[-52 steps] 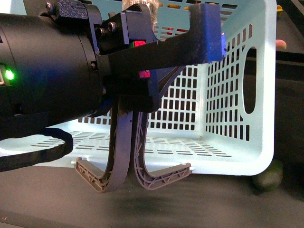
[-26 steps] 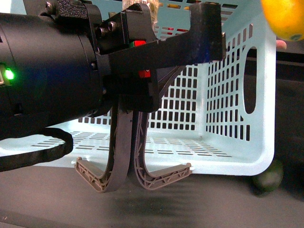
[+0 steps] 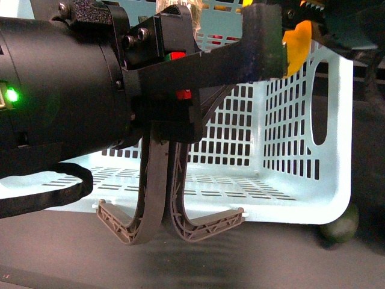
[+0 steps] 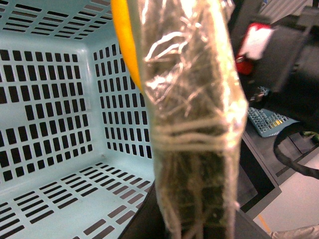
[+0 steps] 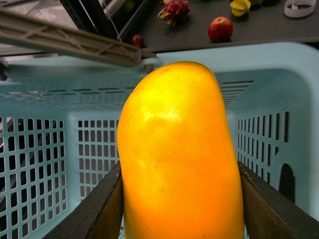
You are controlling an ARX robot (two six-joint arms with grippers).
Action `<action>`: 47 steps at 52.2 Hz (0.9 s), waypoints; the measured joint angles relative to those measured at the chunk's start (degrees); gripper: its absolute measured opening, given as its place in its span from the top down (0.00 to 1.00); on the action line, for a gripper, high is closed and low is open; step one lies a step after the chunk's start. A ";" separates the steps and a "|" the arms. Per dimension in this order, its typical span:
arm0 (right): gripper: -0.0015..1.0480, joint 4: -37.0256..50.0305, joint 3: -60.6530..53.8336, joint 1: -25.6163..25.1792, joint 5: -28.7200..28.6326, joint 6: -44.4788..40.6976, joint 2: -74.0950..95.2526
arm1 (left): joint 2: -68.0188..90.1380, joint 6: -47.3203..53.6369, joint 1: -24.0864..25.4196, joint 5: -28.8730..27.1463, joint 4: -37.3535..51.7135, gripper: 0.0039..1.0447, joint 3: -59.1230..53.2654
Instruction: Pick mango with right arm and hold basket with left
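Note:
The light-blue slotted basket (image 3: 337, 150) stands on the dark table, its two grey-brown handles (image 3: 150, 205) raised together. My left gripper (image 3: 252, 48), black with red marks, is shut on the basket's handles at the end of the bulky black arm. In the left wrist view the tape-wrapped handles fill the middle, with the basket's inside (image 4: 50, 99) behind it. The yellow-orange mango (image 5: 179, 154) is clamped between the right gripper's dark fingers (image 5: 94, 214) above the open basket (image 5: 50, 149). A slice of the mango (image 3: 296, 48) shows beside the left jaw.
A dark green oval fruit (image 3: 340, 226) lies on the table by the basket's near right corner. Beyond the basket's far rim sit a red apple (image 5: 220, 29), a dragon fruit (image 5: 173, 11) and a yellow star-shaped fruit (image 5: 240, 7).
The mango has come in from the upper right with the right gripper and now hangs over the basket's rim, partly behind the left jaw. The left arm and basket have not moved.

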 joint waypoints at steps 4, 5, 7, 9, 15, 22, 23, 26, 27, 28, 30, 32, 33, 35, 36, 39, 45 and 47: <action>0.39 0.42 0.09 0.07 0.66 0.15 1.11 | 0.00 0.00 0.00 0.00 0.00 0.93 0.00; 0.37 0.46 0.09 0.07 0.79 0.15 1.25 | 0.00 0.00 0.00 0.00 0.00 0.93 0.00; 0.32 0.72 0.09 0.09 1.22 0.20 1.42 | 0.00 0.00 0.00 0.00 0.00 0.93 0.00; 0.27 1.11 0.09 0.07 1.68 0.24 1.42 | 0.00 0.00 0.00 0.00 0.00 0.93 0.00; 0.15 2.03 0.00 0.04 3.39 0.33 0.33 | 0.00 0.00 0.00 -0.02 0.00 0.93 0.00; 0.06 2.05 -1.68 -0.35 6.47 0.31 -3.34 | 0.00 0.24 0.00 -0.07 -0.04 0.93 0.00; 0.07 2.03 -2.29 -0.46 7.48 0.24 -4.42 | 0.22 0.17 0.00 0.42 -0.04 0.93 -0.07; 0.08 1.81 -3.76 -0.83 9.44 0.31 -6.86 | 0.44 -0.31 -0.09 0.28 -0.07 0.93 -0.28; 0.08 1.55 -4.55 -1.09 10.29 0.35 -8.17 | 0.48 -0.50 -0.13 -0.15 -0.07 0.93 -0.28; 0.08 1.40 -4.96 -1.22 10.75 0.37 -8.87 | 0.55 -0.52 -0.13 -0.09 -0.07 0.93 -0.31; 0.08 0.83 -6.29 -1.70 12.20 0.35 -11.06 | 0.55 -0.55 -0.13 -0.09 -0.07 0.93 -0.31; 0.08 0.26 -7.67 -2.27 13.77 0.35 -13.35 | 0.55 -0.52 -0.11 -0.04 -0.07 0.93 -0.31; 0.08 -0.28 -8.63 -2.58 14.80 0.46 -15.02 | 0.55 -0.48 -0.11 -0.13 -0.07 0.93 -0.31; 0.08 -1.42 -10.10 -2.91 15.98 0.79 -17.66 | 0.55 -0.39 -0.11 -0.37 -0.07 0.93 -0.31; 0.08 -1.81 -10.60 -3.08 16.70 0.83 -18.53 | 0.55 -0.37 -0.11 -0.37 -0.07 0.93 -0.31; 0.08 -3.93 -13.25 -3.61 18.56 1.03 -23.21 | 0.55 -0.09 -0.11 -0.37 -0.07 0.93 -0.31; 0.08 -10.27 -18.53 -3.50 21.94 1.14 -34.21 | 0.55 -0.22 -0.11 -0.17 -0.07 0.93 -0.31; 0.08 -12.24 -19.74 -3.30 23.04 1.18 -37.33 | 0.55 -0.24 -0.13 -0.15 -0.07 0.93 -0.31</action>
